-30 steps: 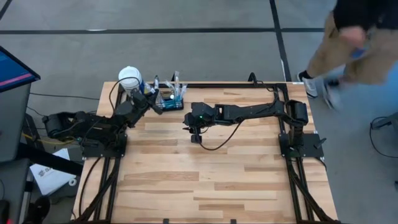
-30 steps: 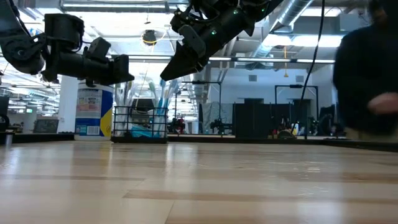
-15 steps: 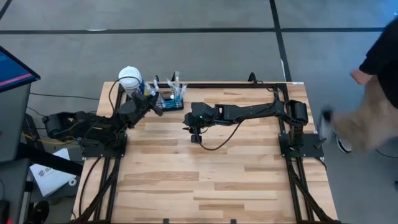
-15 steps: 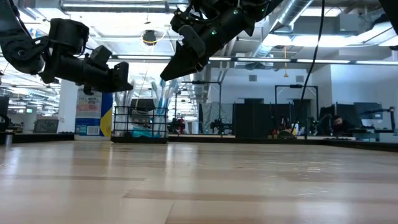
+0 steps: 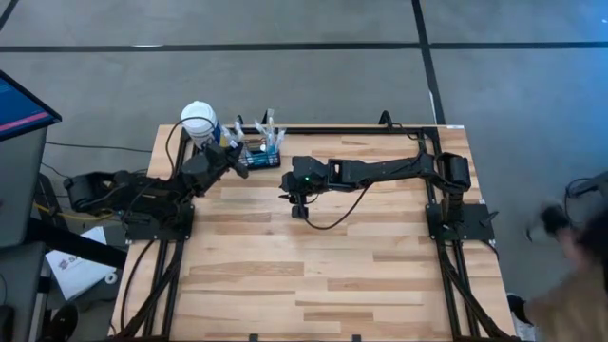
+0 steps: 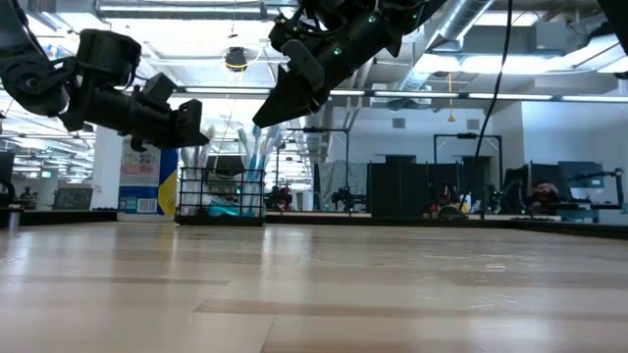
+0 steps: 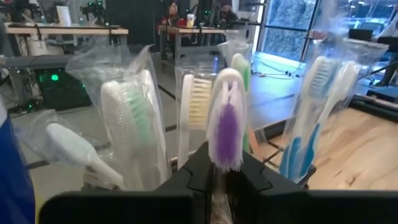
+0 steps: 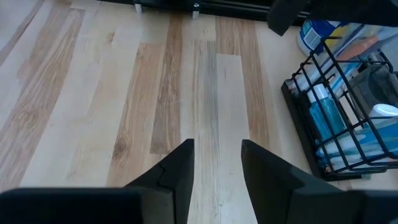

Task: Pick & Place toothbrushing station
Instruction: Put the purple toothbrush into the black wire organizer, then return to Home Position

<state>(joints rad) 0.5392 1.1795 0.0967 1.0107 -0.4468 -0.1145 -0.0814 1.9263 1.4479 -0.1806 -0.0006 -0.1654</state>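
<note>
The toothbrushing station (image 5: 261,153), a small black wire caddy, stands on its base at the table's far left. It holds several wrapped toothbrushes and also shows in the low view (image 6: 222,195) and the right wrist view (image 8: 339,124). My left gripper (image 5: 243,162) reaches level to the caddy's left side, shut on a white toothbrush with purple bristles (image 7: 227,127) that stands upright among the others. My right gripper (image 5: 285,193) hangs open above bare wood, right of the caddy, its fingers (image 8: 180,168) slanting down. My left gripper pinches the purple-bristled toothbrush just below its head (image 7: 225,167) between its two fingers (image 7: 193,177). The fingers come level from the table's left and lie across the upright brush. The head stands above the fingers. The fingers hide the handle below.
A blue-labelled bottle with a white cap (image 5: 198,120) stands just left of the caddy, behind my left arm. The wooden table top (image 5: 313,266) spreads toward the near edge. A person (image 5: 570,275) is on the floor beyond the table's right side.
My left gripper has stayed by the caddy and tipped its fingers slightly downward. The person beyond the table's right edge has walked from the far side toward the near side.
</note>
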